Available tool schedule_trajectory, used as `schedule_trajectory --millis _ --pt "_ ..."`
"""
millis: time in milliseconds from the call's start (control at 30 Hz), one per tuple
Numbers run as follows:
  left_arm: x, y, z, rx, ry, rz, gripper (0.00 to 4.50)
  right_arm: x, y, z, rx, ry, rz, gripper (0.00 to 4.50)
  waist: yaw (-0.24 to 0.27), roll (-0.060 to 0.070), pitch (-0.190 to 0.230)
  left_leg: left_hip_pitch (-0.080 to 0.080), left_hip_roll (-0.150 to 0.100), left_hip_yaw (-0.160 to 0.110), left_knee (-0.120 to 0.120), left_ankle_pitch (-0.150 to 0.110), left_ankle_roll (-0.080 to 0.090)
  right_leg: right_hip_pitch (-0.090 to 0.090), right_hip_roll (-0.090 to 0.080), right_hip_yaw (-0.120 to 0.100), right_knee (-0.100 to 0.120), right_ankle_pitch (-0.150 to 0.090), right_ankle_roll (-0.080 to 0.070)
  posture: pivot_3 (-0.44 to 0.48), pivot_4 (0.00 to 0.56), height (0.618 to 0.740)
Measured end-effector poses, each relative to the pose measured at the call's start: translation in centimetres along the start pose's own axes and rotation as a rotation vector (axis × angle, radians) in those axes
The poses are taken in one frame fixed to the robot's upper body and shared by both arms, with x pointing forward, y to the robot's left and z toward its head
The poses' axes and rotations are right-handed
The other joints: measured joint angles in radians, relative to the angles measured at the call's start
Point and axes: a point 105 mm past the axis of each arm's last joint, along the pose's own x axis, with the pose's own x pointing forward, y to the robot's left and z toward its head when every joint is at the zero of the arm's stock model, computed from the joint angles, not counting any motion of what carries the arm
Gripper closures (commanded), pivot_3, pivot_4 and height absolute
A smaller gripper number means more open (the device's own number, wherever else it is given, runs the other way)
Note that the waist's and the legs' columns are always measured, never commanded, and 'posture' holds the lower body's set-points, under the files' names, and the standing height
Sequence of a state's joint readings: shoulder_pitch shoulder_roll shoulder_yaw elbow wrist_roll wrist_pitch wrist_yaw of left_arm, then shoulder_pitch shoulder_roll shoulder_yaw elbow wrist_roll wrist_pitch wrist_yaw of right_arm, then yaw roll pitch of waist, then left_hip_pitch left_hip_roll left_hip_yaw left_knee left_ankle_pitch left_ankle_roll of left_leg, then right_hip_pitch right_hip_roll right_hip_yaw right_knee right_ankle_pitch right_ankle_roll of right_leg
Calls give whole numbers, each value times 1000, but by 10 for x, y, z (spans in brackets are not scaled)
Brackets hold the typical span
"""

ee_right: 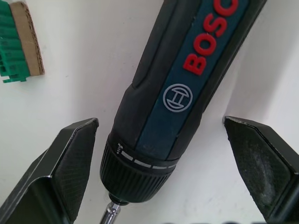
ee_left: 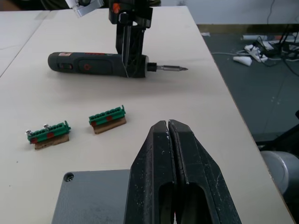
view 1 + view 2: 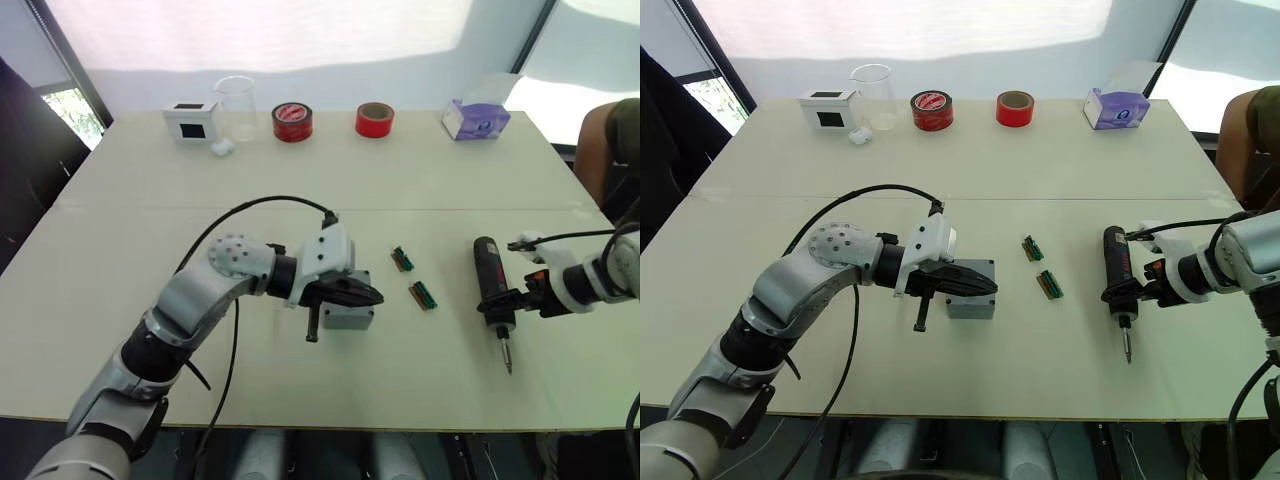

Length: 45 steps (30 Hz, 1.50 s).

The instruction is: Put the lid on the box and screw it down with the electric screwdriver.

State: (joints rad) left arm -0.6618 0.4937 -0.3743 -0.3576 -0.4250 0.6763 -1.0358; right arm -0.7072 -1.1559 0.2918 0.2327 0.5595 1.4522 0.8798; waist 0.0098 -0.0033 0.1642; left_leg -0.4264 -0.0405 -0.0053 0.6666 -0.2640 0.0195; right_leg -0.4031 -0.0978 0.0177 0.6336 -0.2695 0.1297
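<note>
Right gripper (image 1: 161, 168) fingers are spreading wide around the electric screwdriver (image 3: 491, 283), touching neither side.
Left gripper (image 2: 169, 135) is resting over the lid (image 2: 91, 196) on the box (image 3: 349, 316), fingers pressed together on nothing; the left wrist view is revealing a corner screw hole. Two green circuit strips (image 3: 413, 277) are lying between box and screwdriver, open tabletop (image 3: 400, 170) stretching beyond them to the tape rolls (image 3: 333, 121).
</note>
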Motion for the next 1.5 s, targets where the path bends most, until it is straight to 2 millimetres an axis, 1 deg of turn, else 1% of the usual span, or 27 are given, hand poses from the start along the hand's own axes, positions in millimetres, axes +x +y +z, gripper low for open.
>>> schedule_trajectory --millis 133,233,300,333,367,400,433,600,700,800,867,933,967,1000,1067,1100,1133,1167,1200,1233,1267,1300,1367,1433,1500 --pt "1 1 -1 -9 -8 13 4500 1 0 2 -20 9 0 55 -1 0 0 0 0 0 0 0 0 0 0 0 0 0 0 0 150 740" --pt "1 0 -5 -24 -11 18 4500 3 0 2 -41 20 2 755 -3 -1 0 0 0 0 0 0 0 0 0 0 0 0 0 0 150 740" --pt "1 3 -8 -37 -11 32 4500 4 -2 3 -44 24 -13 1390 -3 -1 0 1 0 0 0 0 0 0 0 0 0 0 0 0 150 740" --pt "-1 6 -10 -45 -10 50 4500 5 -4 3 -41 23 -21 1897 -3 -1 -1 1 0 0 0 0 0 0 0 0 0 0 0 0 150 740" --pt "-2 8 -11 -44 -10 60 4500 6 -5 4 -43 21 -23 2099 -4 -1 -1 1 0 0 0 0 0 0 0 0 0 0 0 0 150 740" --pt "-4 9 -11 -42 -9 67 4500 7 -5 4 -46 21 -19 2488 -5 -2 -1 1 0 0 0 0 0 0 0 0 0 0 0 0 150 740" --pt "-5 10 -11 -41 -10 70 4500 7 -5 4 -48 21 -17 2691 -5 -2 -1 1 0 0 0 0 0 0 0 0 0 0 0 0 150 740" --pt "-10 13 -10 -38 -8 92 4500 7 -5 4 -37 13 -16 2741 -6 -2 -1 1 1 0 0 0 0 0 0 0 0 0 0 0 150 740" --pt "-13 15 -10 -44 -8 106 4500 9 -8 11 26 -31 1 2741 -13 -5 -2 1 1 0 0 0 -1 1 0 0 0 1 -1 0 150 740" --pt "-18 21 -8 -47 -8 125 4500 9 -10 32 47 -129 -13 2741 -24 -3 -1 0 0 0 0 1 -1 -1 0 1 1 1 -1 0 150 740" --pt "-23 27 -8 -52 0 144 4500 -2 -13 52 14 -242 -43 2741 -21 2 1 -1 0 0 -1 2 -4 -4 0 1 2 1 -1 0 150 740" --pt "-28 31 -10 -62 4 163 4500 -16 -10 71 -15 -364 -45 2741 -19 2 1 -1 0 0 -3 4 -7 -5 1 1 1 1 -1 0 150 740" --pt "-30 34 -11 -73 7 171 4500 -23 -1 84 -28 -451 -21 2741 -20 2 1 -1 0 0 -4 4 -8 -5 1 1 1 1 -1 0 150 740" --pt "-33 38 -13 -87 6 181 4500 -33 13 102 -35 -588 39 2741 -22 2 1 -2 1 1 -4 5 -8 -6 1 1 1 1 -1 0 150 740" --pt "-36 44 -14 -102 8 189 4500 -53 47 127 -78 -831 184 2741 -26 2 1 -2 1 1 -4 5 -9 -7 2 2 2 1 -1 0 150 740" --pt "-37 46 -16 -107 12 191 4500 -70 72 136 -117 -979 264 2741 -24 2 1 -2 1 0 -5 5 -9 -7 2 2 3 1 -1 0 150 740" --pt "-38 47 -17 -112 14 191 4500 -83 92 138 -156 -1080 324 2741 -22 2 1 -2 1 0 -5 5 -9 -7 2 2 6 1 -1 0 150 740" --pt "-38 47 -18 -115 16 189 4500 -90 102 139 -174 -1127 353 2741 -19 2 1 -2 1 -1 -4 5 -9 -7 2 1 7 1 -1 0 150 740" --pt "-41 48 -23 -122 34 189 4500 -99 121 137 -181 -1209 423 2741 -16 2 1 -2 1 -1 -3 5 -9 -6 2 1 9 1 -2 0 150 740" --pt "-42 48 -25 -126 41 190 4500 -101 130 135 -179 -1240 458 2741 -14 2 1 -2 -1 -1 -2 5 -9 -6 1 1 11 1 -2 0 150 740" --pt "-42 48 -26 -125 48 184 4500 -99 142 130 -179 -1265 502 2741 -11 2 1 -2 -2 -1 -1 4 -7 -6 0 2 12 1 -2 0 150 740" --pt "-41 47 -26 -124 51 178 4500 -96 147 127 -178 -1267 516 2741 -8 2 1 -2 -2 -1 -1 3 -6 -6 -1 2 12 1 -2 0 150 740" --pt "-39 44 -30 -125 70 158 4500 -81 160 118 -172 -1258 528 2741 -2 2 1 -2 -3 -1 0 3 -5 -5 -1 2 12 1 -2 0 150 740" --pt "-37 43 -35 -136 88 147 4500 -61 175 110 -180 -1227 546 2741 -1 2 1 -2 -3 -1 0 3 -5 -7 0 2 14 1 -2 0 150 740" --pt "-36 43 -36 -142 91 144 4500 -51 184 105 -207 -1211 544 2741 -2 2 1 -2 -2 -1 0 3 -5 -7 0 2 14 1 -2 0 150 740"
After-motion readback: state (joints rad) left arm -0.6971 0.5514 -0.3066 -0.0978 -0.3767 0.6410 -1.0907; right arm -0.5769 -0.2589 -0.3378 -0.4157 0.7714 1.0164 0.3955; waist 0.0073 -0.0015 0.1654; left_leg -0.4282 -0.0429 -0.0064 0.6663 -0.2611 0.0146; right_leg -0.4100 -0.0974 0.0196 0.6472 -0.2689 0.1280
